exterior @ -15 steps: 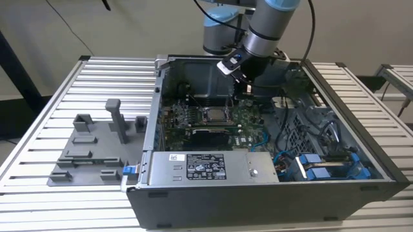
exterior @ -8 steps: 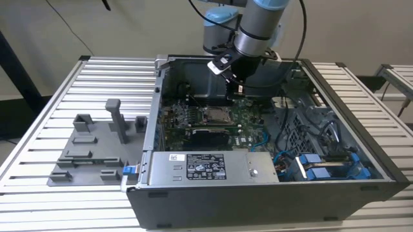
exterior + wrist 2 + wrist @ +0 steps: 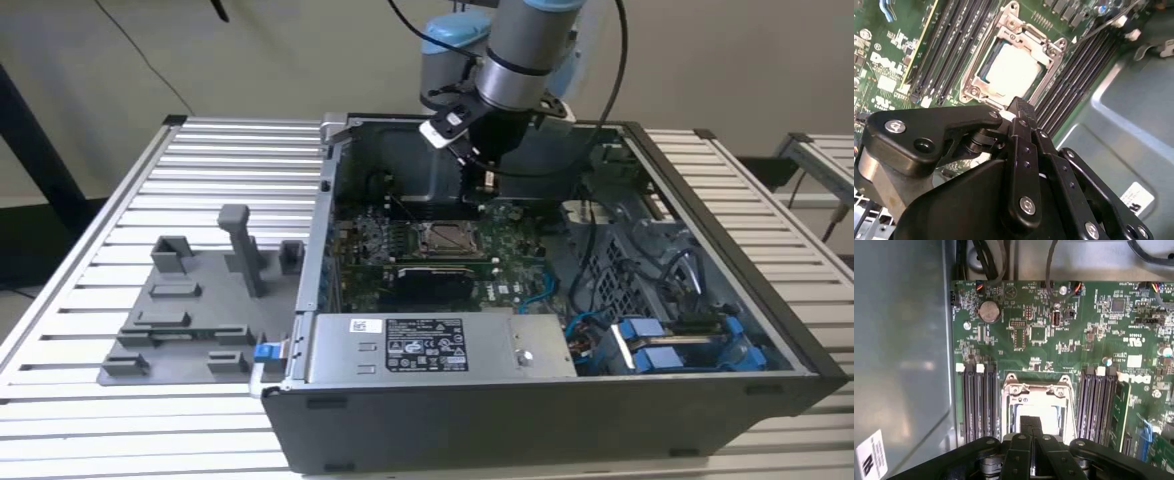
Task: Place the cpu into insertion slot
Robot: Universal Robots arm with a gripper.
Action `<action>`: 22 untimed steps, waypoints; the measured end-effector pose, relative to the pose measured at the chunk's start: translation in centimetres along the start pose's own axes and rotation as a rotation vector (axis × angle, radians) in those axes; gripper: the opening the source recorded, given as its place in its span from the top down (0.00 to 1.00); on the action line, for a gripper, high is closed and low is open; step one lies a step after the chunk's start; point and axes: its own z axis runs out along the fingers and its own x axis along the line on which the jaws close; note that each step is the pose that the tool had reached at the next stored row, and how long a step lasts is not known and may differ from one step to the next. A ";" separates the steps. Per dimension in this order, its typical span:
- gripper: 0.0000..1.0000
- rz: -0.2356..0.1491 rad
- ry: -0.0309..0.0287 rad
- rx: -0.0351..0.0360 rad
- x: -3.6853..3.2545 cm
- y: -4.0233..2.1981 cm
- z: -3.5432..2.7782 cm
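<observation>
**Hand clenched above the seated cpu**

Hand (image 3: 1020,106) hangs just over the insertion slot (image 3: 1026,31), its two black fingers drawn together so the tips meet. In both wrist views the tips sit above the slot's near edge, apart from the chip below.

Inside the insertion slot lies the cpu (image 3: 1013,70), flat, its silvery-tan face up and ringed by the shiny metal frame. The first wrist view shows the same pale face (image 3: 1049,414) beyond the hand (image 3: 1030,422), squarely within the frame (image 3: 1031,388). A thin wire lever (image 3: 1099,26) runs out from one corner of the slot.

Long black memory strips (image 3: 979,400) flank the insertion slot on both sides. Around them spreads the green motherboard (image 3: 1054,315), with a coin cell battery (image 3: 989,311) farther from the slot, near the board's edge.

In the exterior view the hand (image 3: 483,183) stands beyond the insertion slot (image 3: 443,238), inside the open computer case (image 3: 534,420). A power supply (image 3: 427,345) lies on the slot's near side, and blue-sleeved cables (image 3: 667,345) sit toward the exterior view's right of it. The case rests on a slatted metal counter (image 3: 200,170), with a grey fixture (image 3: 200,300) well off to the exterior view's left of the slot.
</observation>
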 end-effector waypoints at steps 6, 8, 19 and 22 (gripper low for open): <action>0.89 0.000 0.0000 -0.0016 0.07 -1.33 -0.79; 0.89 0.000 0.0000 -0.0035 0.08 -1.87 -0.92; 0.89 -0.002 -0.0002 -0.0272 0.14 -4.99 -1.37; 0.89 -0.003 -0.0003 -0.0390 0.14 -5.99 -1.31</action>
